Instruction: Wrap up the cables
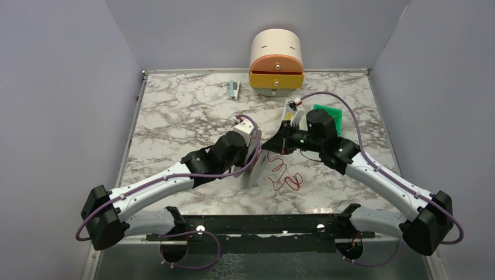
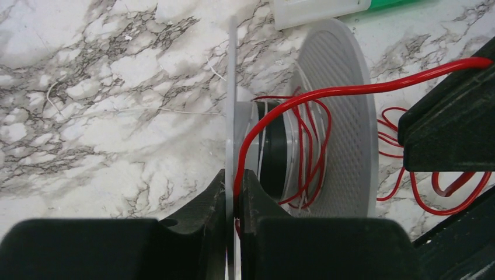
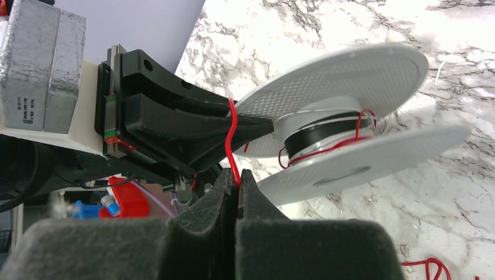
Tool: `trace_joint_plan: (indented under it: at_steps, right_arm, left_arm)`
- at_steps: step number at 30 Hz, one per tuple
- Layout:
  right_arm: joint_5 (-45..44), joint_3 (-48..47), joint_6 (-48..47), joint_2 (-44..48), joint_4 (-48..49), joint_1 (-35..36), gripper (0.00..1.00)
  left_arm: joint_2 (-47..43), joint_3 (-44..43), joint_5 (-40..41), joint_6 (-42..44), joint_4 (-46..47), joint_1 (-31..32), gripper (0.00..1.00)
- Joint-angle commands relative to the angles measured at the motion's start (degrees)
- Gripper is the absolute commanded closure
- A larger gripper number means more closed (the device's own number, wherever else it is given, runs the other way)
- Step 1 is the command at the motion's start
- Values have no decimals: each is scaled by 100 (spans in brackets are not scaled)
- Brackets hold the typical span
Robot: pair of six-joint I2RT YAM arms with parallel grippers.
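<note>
Left pincer (image 2: 233,186) clamps the spool (image 2: 341,87) by one flange, steadying it near mid-bench (image 1: 175,105); right pincer (image 3: 236,178) pinches the red cable (image 3: 230,131), apparently for winding.

Bright, even light from above fills the white, grey-veined marble bench (image 1: 187,111), and only soft shadows lie beside the white perforated plastic spool (image 1: 261,166). In the wrist views, the black left end effector (image 2: 235,195) and right end effector (image 3: 236,186) nearest the lens are dark and blurred. Beyond them the spool is sharp, and the thin red cable (image 2: 362,88) gleams.
</note>
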State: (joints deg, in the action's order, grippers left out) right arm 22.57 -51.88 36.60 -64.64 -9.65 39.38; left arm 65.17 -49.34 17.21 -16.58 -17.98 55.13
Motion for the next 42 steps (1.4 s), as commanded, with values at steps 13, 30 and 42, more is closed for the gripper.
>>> trace_joint_plan:
  at_steps: [13, 30, 42]
  right_arm:
    - [-184, 86, -12, -92, 230, 9, 94]
    - [-2640, 13, -1079, -72, -395, 8, 58]
    - [-2406, 932, -869, 665, -98, 4, 30]
  left_arm:
    - [63, -132, -99, 145, 57, -20, 100]
    - [58, -913, -117, 436, -889, -151, 100]
    - [134, -1629, -656, 695, -1615, -910, 100]
